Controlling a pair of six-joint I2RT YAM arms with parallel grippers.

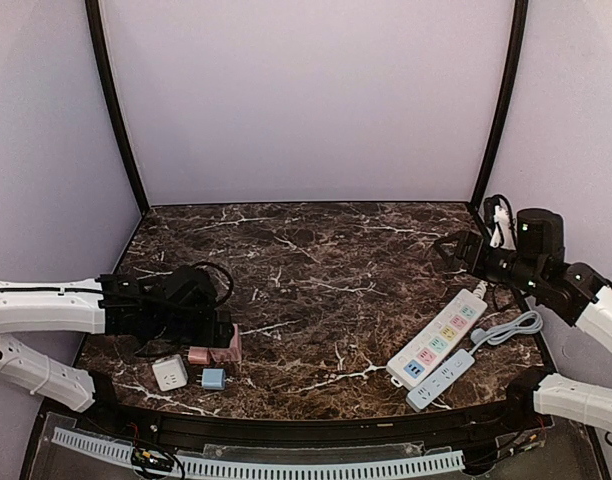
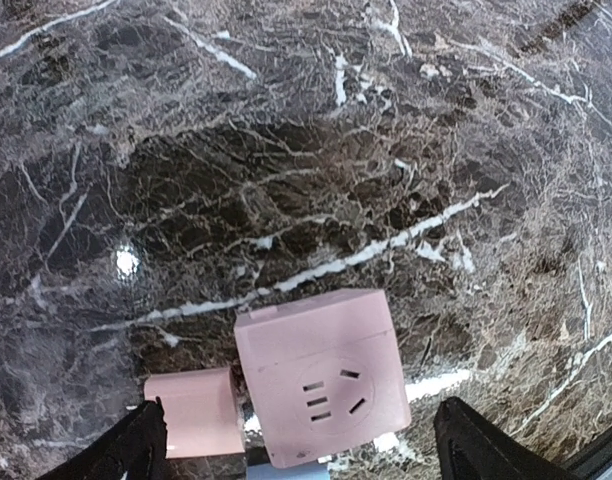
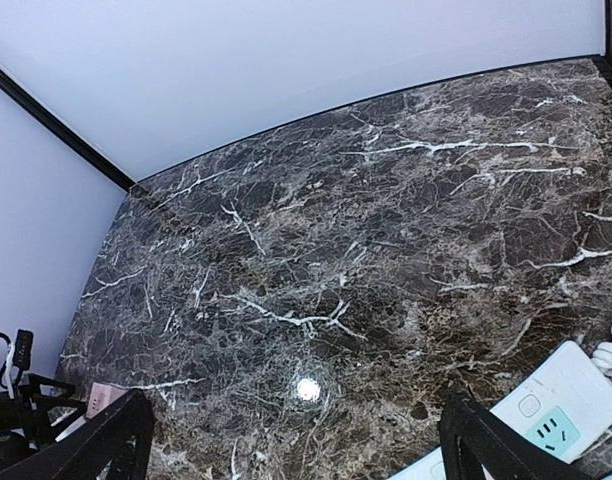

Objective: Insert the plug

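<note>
A pink cube socket lies on the marble table with its socket face up, and it also shows in the top view. A small pink plug lies just left of it, close by. My left gripper is open and hovers over the cube, one finger beyond the plug and the other on the cube's right; it holds nothing. In the top view my left gripper is at the near left. My right gripper is open and empty above bare marble, at the far right in the top view.
A white cube socket and a blue plug lie near the front edge, left. Two white power strips with cables lie at the right; one strip's end shows in the right wrist view.
</note>
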